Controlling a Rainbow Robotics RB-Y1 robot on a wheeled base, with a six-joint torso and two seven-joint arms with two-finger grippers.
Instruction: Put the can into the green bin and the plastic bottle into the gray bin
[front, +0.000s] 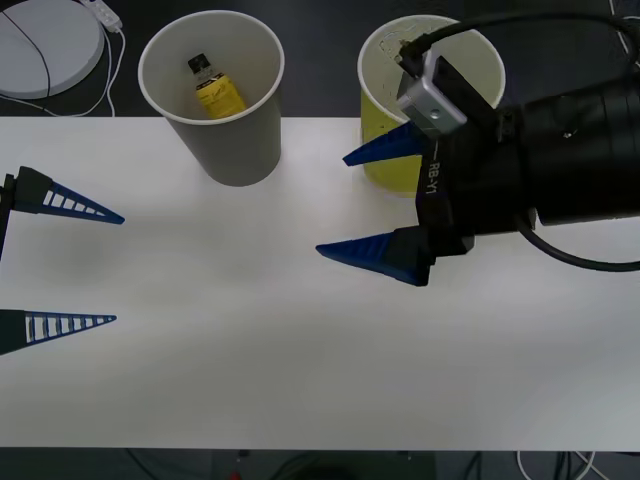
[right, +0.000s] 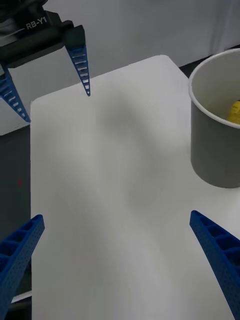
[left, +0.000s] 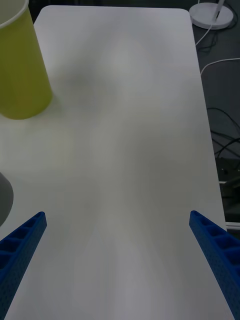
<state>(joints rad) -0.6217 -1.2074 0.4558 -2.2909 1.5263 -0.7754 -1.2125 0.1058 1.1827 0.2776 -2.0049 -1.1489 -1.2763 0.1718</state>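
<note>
The bottle (front: 217, 93) lies inside the gray bin (front: 232, 140), so that step looks done. The right hand (front: 372, 205), fingers spread and empty, hovers just beside the green bin (front: 385, 165), partly hiding its inside; whether the can is there I cannot tell. The left hand (front: 90, 265), also spread, waits over the worktop (front: 250, 350), well apart from the gray bin. Next likely calls for pulling back.

Flat white rectangular table (front: 250, 380) w/ rounded corners; dark floor (front: 320, 60) behind, round white disc base (front: 45, 45), white cables (left: 212, 67).
</note>
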